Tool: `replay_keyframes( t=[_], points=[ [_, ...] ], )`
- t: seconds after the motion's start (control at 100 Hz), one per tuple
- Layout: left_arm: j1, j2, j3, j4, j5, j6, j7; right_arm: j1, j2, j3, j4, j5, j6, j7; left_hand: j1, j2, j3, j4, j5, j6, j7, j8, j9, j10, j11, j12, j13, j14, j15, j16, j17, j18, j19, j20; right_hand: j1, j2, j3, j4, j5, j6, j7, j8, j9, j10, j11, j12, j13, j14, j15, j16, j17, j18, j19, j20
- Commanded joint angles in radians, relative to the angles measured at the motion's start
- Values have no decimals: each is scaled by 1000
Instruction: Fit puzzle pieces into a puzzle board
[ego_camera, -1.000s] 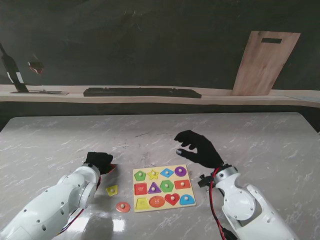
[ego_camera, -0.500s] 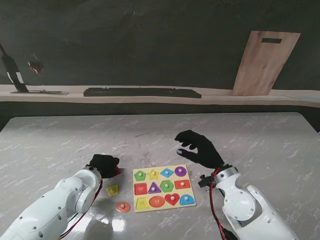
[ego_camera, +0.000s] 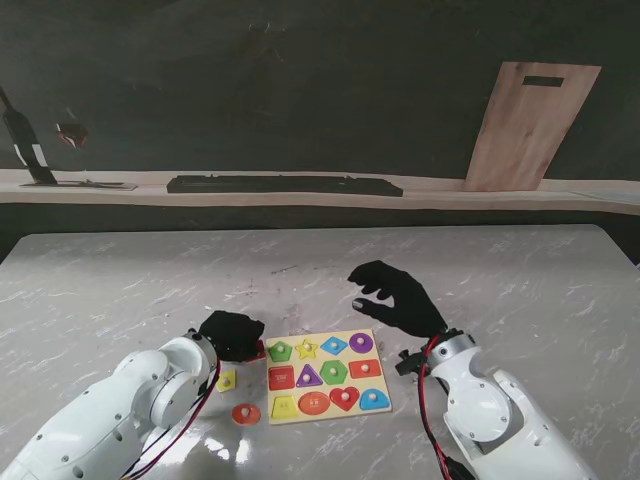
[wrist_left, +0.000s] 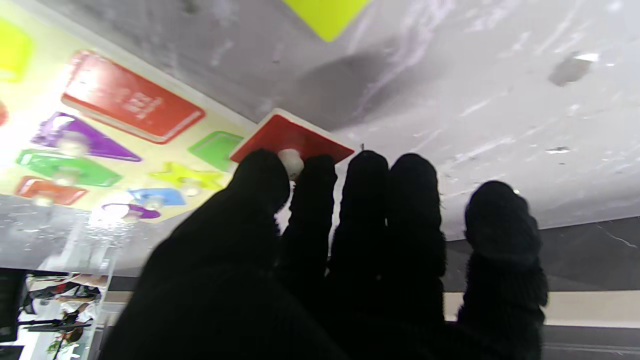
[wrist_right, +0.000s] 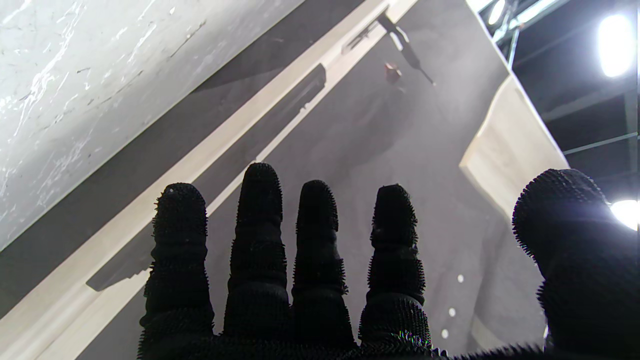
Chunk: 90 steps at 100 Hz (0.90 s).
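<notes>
Puzzle board (ego_camera: 327, 375), one in number, is seen lying flat on the marble worktop (ego_camera: 520, 280) between the two arms, with twelve coloured shapes counted in its slots. Two loose pieces are seen to its left: a yellow piece (ego_camera: 227, 380) and an orange round piece (ego_camera: 246, 413). A third, red piece (wrist_left: 292, 137) is gripped by its white knob in the left hand (ego_camera: 232, 335), just beside the board's far left corner. The right hand (ego_camera: 395, 297) is held open, fingers spread, past the board's far right edge, gripping nothing. Wide bare worktop is left farther away and to both sides. Since the earlier frames, the left hand has been carried rightward toward the board.
</notes>
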Motion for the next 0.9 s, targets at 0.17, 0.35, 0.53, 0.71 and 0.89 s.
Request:
replay_keyframes(
  t=[0.17, 0.35, 0.53, 0.71, 0.89],
  points=[
    [1, -2, 38, -34, -40, -22, -31, -4, -3, -8, -2, -1, -5, 3, 4, -19, 67, 26, 29, -36, 45, 14, 28, 25, 17, 11, 36, -14, 33, 3, 9, -126, 48, 15, -22, 17, 7, 29, 33, -34, -11, -7, 34, -5, -5, 7, 21, -4, 9, 10, 1, -2, 15, 11],
    [1, 0, 65, -46, -56, -22, -48, -4, -3, -8, -1, -4, -6, 1, -1, -21, 74, 26, 31, -36, 45, 12, 31, 26, 17, 10, 39, -12, 34, 3, 12, -123, 50, 16, -21, 17, 8, 29, 35, -32, -11, -7, 34, -6, -5, 7, 21, -5, 9, 10, 1, -3, 15, 11],
    [1, 2, 81, -51, -65, -23, -59, -5, -3, -7, -2, -6, -7, -1, -4, -24, 81, 26, 32, -37, 46, 11, 32, 26, 17, 9, 40, -12, 33, 2, 14, -122, 51, 16, -20, 17, 7, 29, 33, -33, -11, -7, 35, -6, -5, 7, 22, -5, 10, 10, 1, -3, 15, 11],
    [-11, 2, 104, -34, -59, -30, -45, -6, -3, -6, -2, -8, -8, -1, -8, -25, 87, 25, 31, -40, 46, 9, 29, 25, 17, 8, 38, -11, 33, 1, 14, -122, 52, 15, -22, 17, 8, 29, 34, -32, -11, -7, 35, -6, -5, 7, 21, -4, 9, 10, 2, -3, 15, 11],
    [-30, 2, 131, -12, -51, -36, -31, -7, -3, -5, -3, -11, -7, -2, -11, -25, 90, 23, 29, -42, 47, 6, 28, 23, 17, 8, 38, -14, 33, 0, 15, -125, 53, 15, -22, 17, 7, 29, 33, -33, -11, -7, 35, -6, -5, 7, 22, -3, 9, 10, 2, -3, 15, 11]
  ],
)
